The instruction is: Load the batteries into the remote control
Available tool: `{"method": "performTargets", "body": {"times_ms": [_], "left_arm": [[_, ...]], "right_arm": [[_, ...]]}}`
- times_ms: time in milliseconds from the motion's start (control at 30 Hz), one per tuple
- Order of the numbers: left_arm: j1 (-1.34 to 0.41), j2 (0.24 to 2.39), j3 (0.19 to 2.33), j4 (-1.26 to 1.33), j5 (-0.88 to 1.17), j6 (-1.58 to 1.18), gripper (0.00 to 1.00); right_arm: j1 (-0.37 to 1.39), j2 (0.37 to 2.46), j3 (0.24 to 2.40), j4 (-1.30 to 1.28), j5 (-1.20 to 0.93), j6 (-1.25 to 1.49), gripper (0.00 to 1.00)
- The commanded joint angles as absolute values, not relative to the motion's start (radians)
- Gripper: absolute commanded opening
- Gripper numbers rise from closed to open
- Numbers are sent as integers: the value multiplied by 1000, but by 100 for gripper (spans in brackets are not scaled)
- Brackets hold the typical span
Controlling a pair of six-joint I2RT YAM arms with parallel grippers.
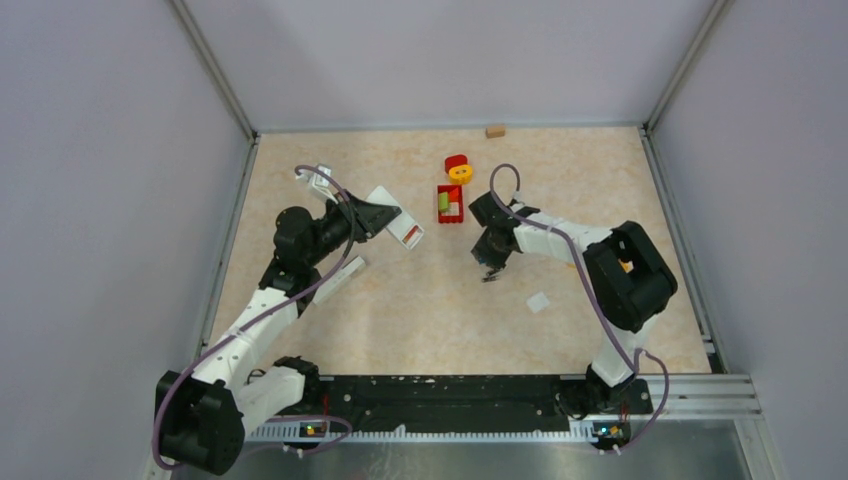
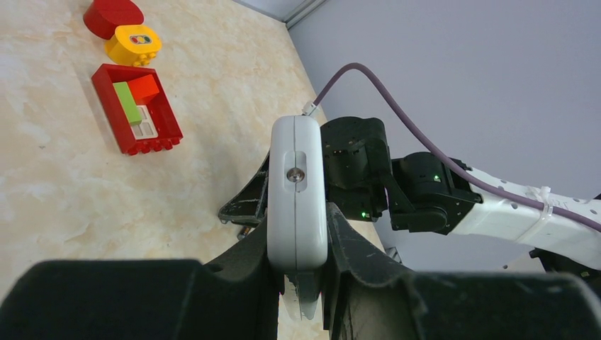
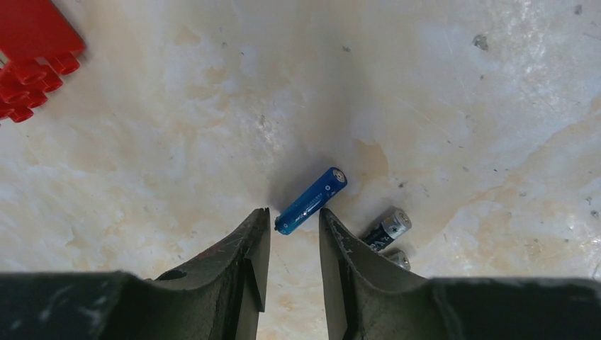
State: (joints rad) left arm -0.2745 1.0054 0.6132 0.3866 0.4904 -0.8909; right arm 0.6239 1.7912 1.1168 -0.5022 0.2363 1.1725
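Right gripper [image 3: 292,244]: the jaws are set narrow with a gap between them, and nothing is clamped. The lower end of the blue battery [image 3: 312,200] lies at the mouth of that gap. The cell rests slantwise on the table [image 3: 461,106]. Whether a finger touches it cannot be told. Two dark batteries [image 3: 386,228] lie just beside the finger on the right of the wrist view. A red tray [image 3: 28,42] sits at the upper left corner, well apart.

Left gripper [image 2: 298,241]: closed on the white remote [image 2: 298,177], one finger on each broad face. The remote is raised above the table, apart from the batteries.
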Motion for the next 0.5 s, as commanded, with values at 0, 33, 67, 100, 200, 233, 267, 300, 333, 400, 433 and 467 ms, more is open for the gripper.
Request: {"method": "performTargets", "body": {"times_ms": [0, 33, 67, 100, 200, 233, 267, 300, 333, 400, 433, 467], "left_arm": [[-268, 984, 618, 421, 483, -883, 1], [-266, 983, 619, 420, 482, -882, 1], [-267, 983, 620, 420, 483, -881, 1], [-267, 982, 619, 418, 483, -880, 1], [-267, 981, 620, 418, 483, -879, 1], [-267, 982, 619, 419, 483, -879, 1], [-267, 982, 620, 417, 482, -879, 1], [-267, 982, 619, 418, 481, -879, 1], [-267, 982, 619, 417, 480, -879, 1], [-267, 982, 618, 417, 479, -880, 1], [-267, 982, 619, 417, 479, -880, 1], [-267, 982, 619, 417, 478, -881, 1]], "right_arm": [[610, 1829, 1168, -527, 262, 1193, 34], [607, 1831, 1169, -526, 261, 1195, 35], [604, 1832, 1170, -525, 260, 1198, 35], [599, 1833, 1170, -526, 259, 1200, 35], [583, 1835, 1168, -534, 268, 1209, 34], [580, 1835, 1167, -540, 277, 1214, 33], [578, 1833, 1167, -547, 288, 1222, 33], [577, 1832, 1165, -551, 295, 1225, 32], [577, 1832, 1162, -548, 297, 1229, 32], [577, 1838, 1159, -541, 289, 1231, 31], [575, 1843, 1161, -540, 282, 1232, 28], [575, 1848, 1163, -537, 273, 1231, 24]]}}
